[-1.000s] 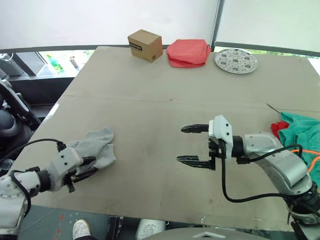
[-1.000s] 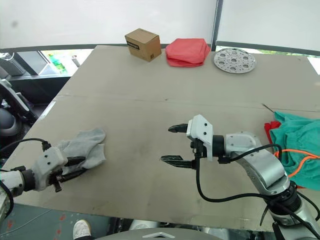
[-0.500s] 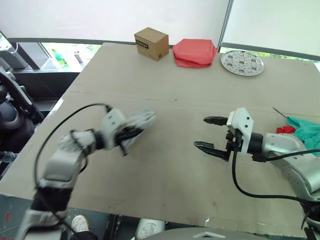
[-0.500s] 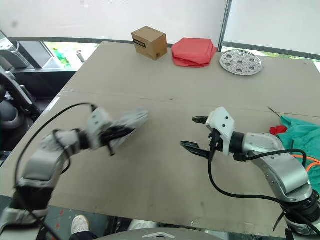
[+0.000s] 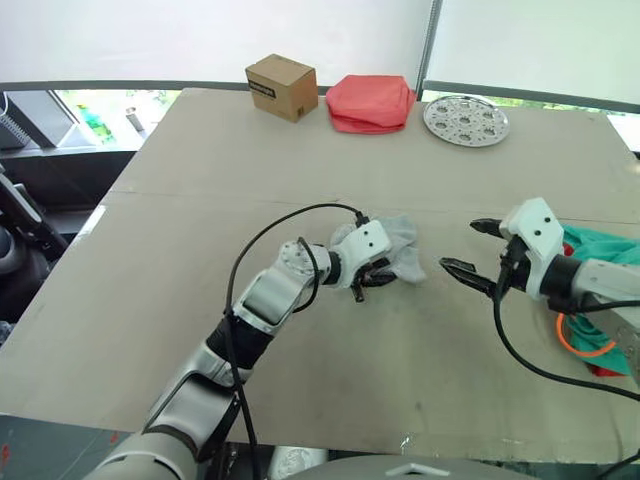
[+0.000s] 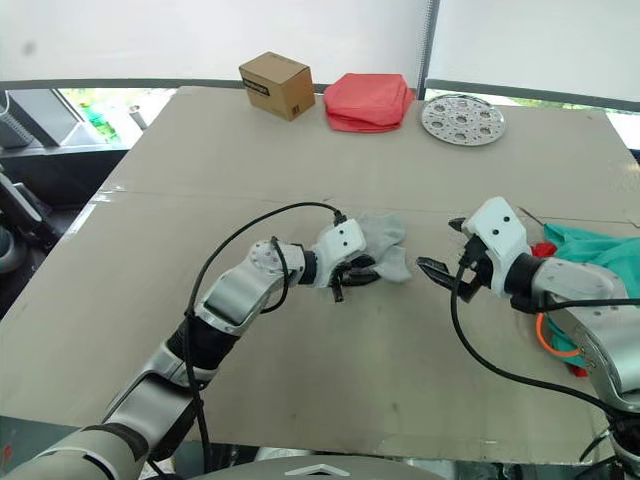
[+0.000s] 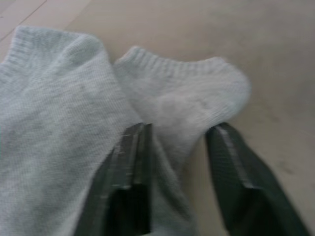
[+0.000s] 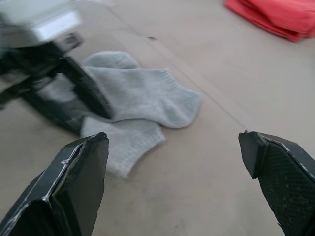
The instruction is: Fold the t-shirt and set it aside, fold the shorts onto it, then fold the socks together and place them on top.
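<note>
left eye view | left pincer [image 5: 377, 276] carried socks [image 5: 397, 250] to centre, gripping | right pincer [image 5: 471, 247] wide

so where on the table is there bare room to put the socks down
Bare table spreads on the robot's left of the left gripper, and between the socks and the far row: cardboard box, coral cloth stack, perforated metal disc. It is crowded on the right, where the open right gripper faces the socks beside the shorts.

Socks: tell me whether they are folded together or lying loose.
Loose. The socks lie overlapped but unfolded on the table, and the left end effector has its fingers around one edge.
</note>
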